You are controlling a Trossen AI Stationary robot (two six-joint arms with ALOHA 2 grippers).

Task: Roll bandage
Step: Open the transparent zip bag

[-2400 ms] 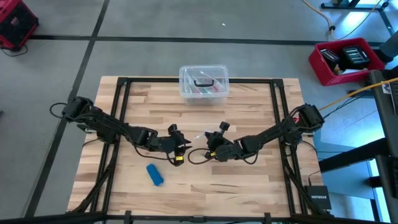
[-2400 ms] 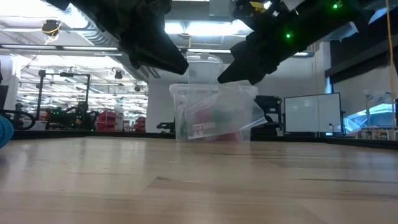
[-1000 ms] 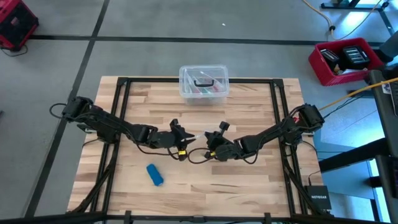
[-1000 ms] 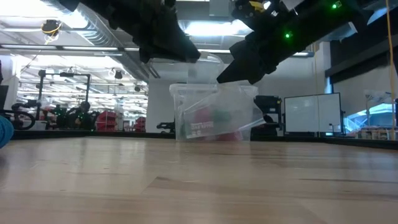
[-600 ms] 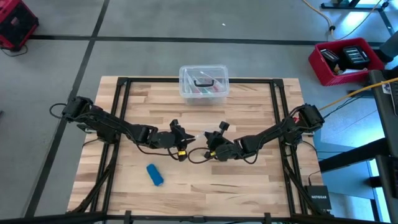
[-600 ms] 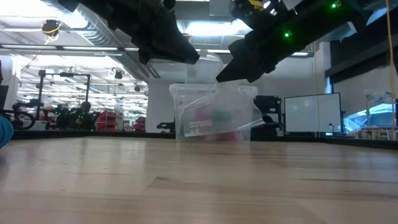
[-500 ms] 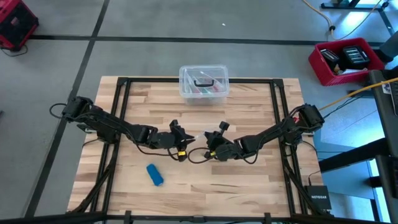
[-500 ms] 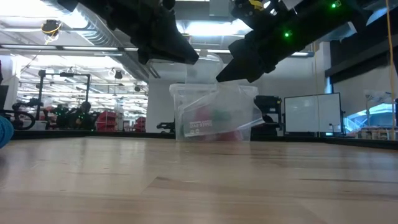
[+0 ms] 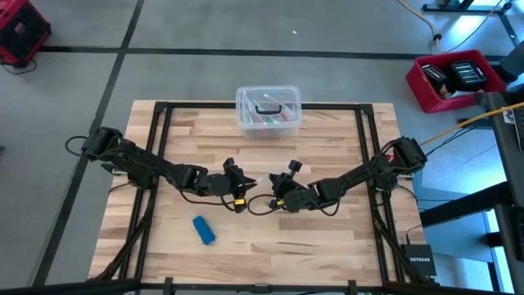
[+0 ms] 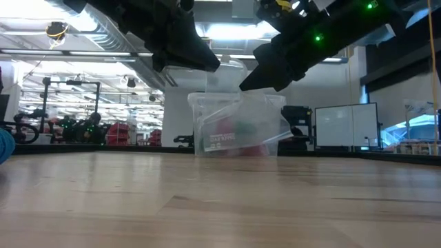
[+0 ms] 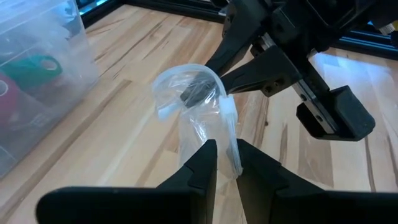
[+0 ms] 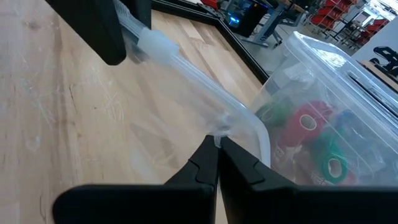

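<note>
The bandage is a compact blue roll (image 9: pixel 203 230) lying on its side on the wood table, near and left of both grippers; it shows at the low view's left edge (image 10: pixel 3 147). No gripper touches it. My left gripper (image 9: pixel 244 188) and my right gripper (image 9: pixel 275 185) face each other above mid-table. Only the right one is shut on a small clear plastic bag (image 9: pixel 260 181), which also shows in the left wrist view (image 11: pixel 198 102) and the right wrist view (image 12: pixel 186 68). My left gripper has its two fingers part open around the clear bag's edge by its zip strip (image 11: pixel 229 122). The fingers come roughly level from the table's left. The bag stands clear of the table, stretched toward the other gripper. My right gripper pinches the bag's opposite edge (image 12: pixel 231 122) between its two shut fingers, coming from the table's right. The zip strip (image 12: pixel 157 45) runs from there across to the left gripper. The bag is lifted clear of the table.
A clear plastic lidded box (image 9: pixel 268 111) with coloured rolls inside stands at the table's far edge, behind the grippers; it shows in the low view (image 10: pixel 238 124). A black frame (image 9: pixel 155 156) runs along the table's sides. Bare wood lies at the near right (image 9: pixel 327 246).
More than a second ago my left gripper went toward the table's right and far edge, closing on the right gripper. In the last second both grippers have kept still with the bag between them, and the blue roll has stayed in place.
</note>
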